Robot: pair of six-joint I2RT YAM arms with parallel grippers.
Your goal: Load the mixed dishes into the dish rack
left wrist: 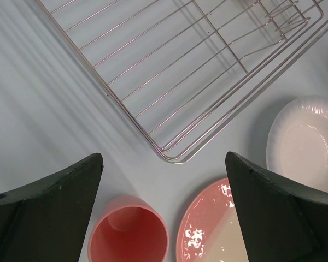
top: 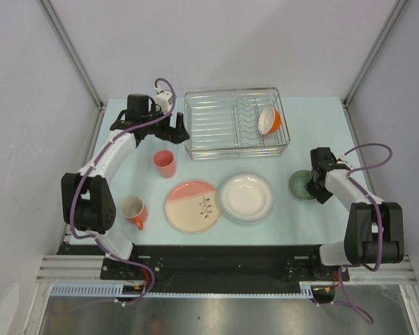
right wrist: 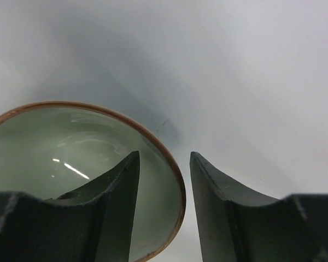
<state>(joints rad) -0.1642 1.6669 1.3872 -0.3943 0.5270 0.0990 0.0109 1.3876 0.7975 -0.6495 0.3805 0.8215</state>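
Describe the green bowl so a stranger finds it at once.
Start at the wire dish rack at the table's far side. Right of the white plate before it sits the small green bowl, its rim between the right fingers. No other dish is green.

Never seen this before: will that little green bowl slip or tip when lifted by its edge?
Probably slippery: the small green bowl looks glossy, with bright glints. With the right gripper straddling one side of its rim, it may tilt when lifted. Its glaze suggests stiff, chippable ceramic.
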